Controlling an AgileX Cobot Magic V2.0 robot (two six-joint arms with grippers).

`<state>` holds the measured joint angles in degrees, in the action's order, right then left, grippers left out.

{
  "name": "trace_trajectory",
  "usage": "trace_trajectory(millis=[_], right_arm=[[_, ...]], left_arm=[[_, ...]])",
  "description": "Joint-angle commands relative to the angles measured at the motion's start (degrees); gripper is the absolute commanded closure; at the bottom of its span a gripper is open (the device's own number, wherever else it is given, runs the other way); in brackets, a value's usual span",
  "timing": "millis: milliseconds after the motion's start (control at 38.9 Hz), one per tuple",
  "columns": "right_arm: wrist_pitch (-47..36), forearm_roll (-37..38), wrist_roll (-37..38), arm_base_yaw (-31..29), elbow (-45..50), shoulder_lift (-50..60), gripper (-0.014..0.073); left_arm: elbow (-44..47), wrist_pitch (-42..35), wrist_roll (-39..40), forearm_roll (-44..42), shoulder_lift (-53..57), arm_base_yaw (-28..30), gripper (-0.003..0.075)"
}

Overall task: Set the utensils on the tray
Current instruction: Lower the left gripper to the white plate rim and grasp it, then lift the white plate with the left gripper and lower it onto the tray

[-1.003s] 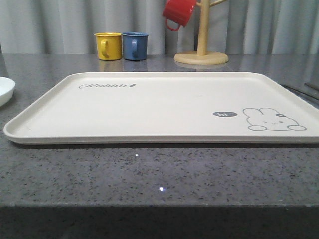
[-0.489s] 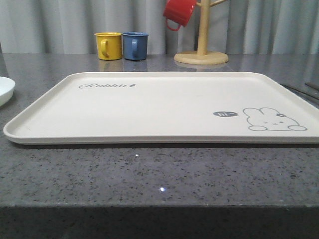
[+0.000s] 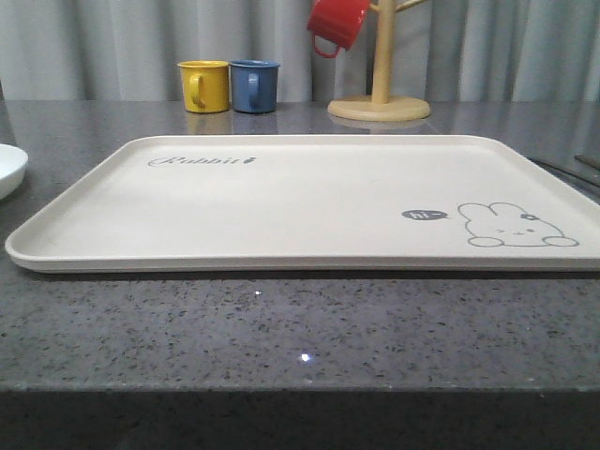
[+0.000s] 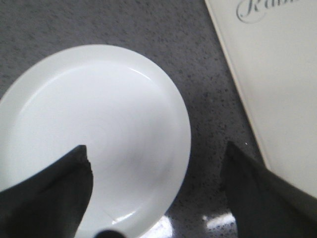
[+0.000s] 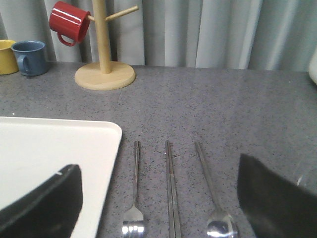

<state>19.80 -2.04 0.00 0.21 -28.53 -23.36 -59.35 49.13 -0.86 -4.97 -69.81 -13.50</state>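
Right gripper (image 5: 158, 198) spread | fork (image 5: 134, 198) tines cropped (spoon (image 5: 213, 198) too)

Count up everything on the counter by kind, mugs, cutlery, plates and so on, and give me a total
Mugs: 3 (yellow, blue, red hanging on the stand)
Mug stand: 1
Tray: 1
Plate: 1
Fork: 1
Chopsticks: 1 pair
Spoon: 1
Total: 9, counting the chopsticks as one.

Both the left gripper (image 4: 158, 198) and right gripper (image 5: 158, 203) hang spread wide, holding nothing.
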Motion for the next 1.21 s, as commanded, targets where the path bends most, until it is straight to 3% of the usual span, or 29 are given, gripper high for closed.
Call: trace_trajectory(millis=[0,154,514,617,797,977,1183], right_arm=[[-4.07,0.34,0.00,-0.34,-2.20,-0.71,-0.0060],[-4.07,0.34,0.00,-0.34,-2.20,-0.71,-0.0060],[-4.07,0.34,0.00,-0.34,-2.20,-0.71,-0.0060],[-4.07,0.34,0.00,-0.34,-2.20,-0.71,-0.0060],[-4.07,0.34,0.00,-0.34,-2.20,-0.71,-0.0060],[-4.07,0.34,0.00,-0.34,-2.20,-0.71,-0.0060],[-4.07,0.34,0.00,-0.34,-2.20,-0.71,-0.0060]], left_arm=[[-5.31,5.44,-0.38,0.45,-4.42,-0.82,0.0218],[-7.78,9.67,-2.77,0.93,-11.52,-0.82,0.0228],[-7.78,9.17,-3.96,2.70,-17.94,-0.82,0.0426],[-7.89,8.81,-5.06,2.70,-17.94,-0.82,0.0513],[-7.89,8.55,-6.16,2.70,-17.94,-0.82,0.0738],[-9.62,8.27,-6.18,1.31,-16.97,-0.82,0.0739],[-20.04,13.95,-6.18,-1.75,-15.14,-3.33,0.0738]])
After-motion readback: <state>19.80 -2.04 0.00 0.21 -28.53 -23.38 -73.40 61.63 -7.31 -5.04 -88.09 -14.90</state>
